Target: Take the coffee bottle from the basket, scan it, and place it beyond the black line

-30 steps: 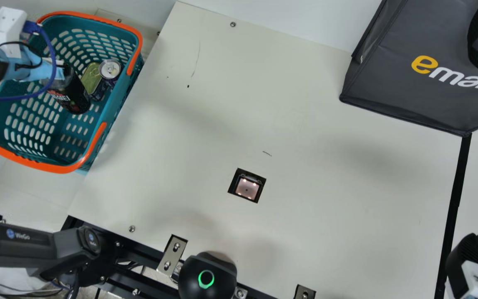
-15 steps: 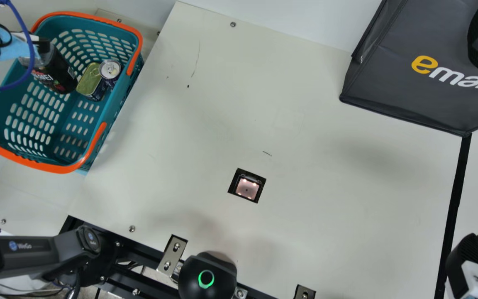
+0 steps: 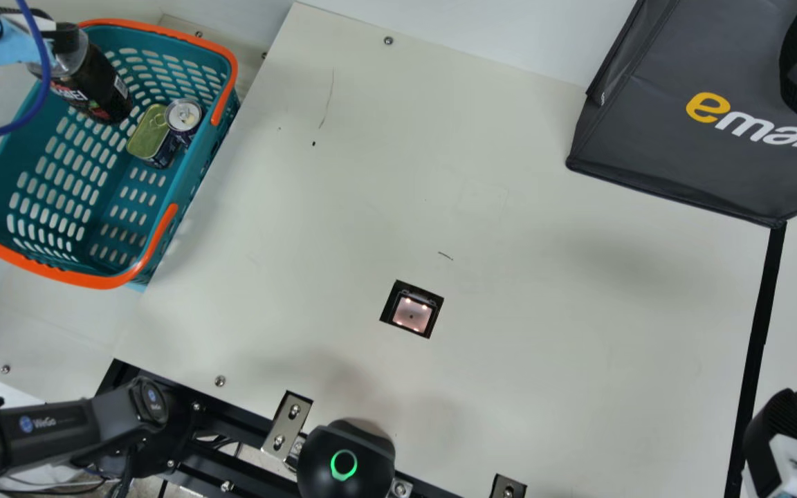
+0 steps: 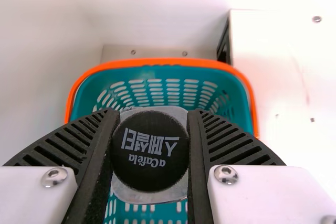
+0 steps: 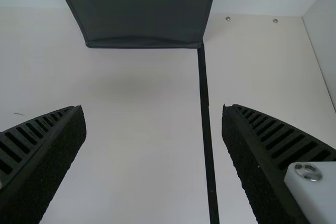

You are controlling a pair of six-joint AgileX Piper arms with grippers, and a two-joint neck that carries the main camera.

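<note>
In the main view my left gripper (image 3: pixel 49 31) is at the top left, over the far end of the teal basket (image 3: pixel 191 180), shut on the neck of the dark coffee bottle (image 3: pixel 97 86), which hangs tilted over the basket. The left wrist view has my left gripper (image 4: pixel 150 150) with its fingers on both sides of the black cap (image 4: pixel 149 150). My right gripper (image 3: pixel 786 422) rests at the main view's lower right; in the right wrist view this gripper (image 5: pixel 152 114) stands open and empty, the black line (image 5: pixel 206 108) running between its fingers.
A green-lidded tin (image 3: pixel 149 131) and a small can (image 3: pixel 184 115) are in the basket. The scanner window (image 3: pixel 412 312) is set into the table (image 3: pixel 544 360). A dark bag (image 3: pixel 675 138) stands at the far right, and a black device (image 3: pixel 346 460) at the near edge.
My left gripper has risen, lifting the bottle with it. More of the basket's floor and the two smaller items is uncovered. The right arm has kept still.
</note>
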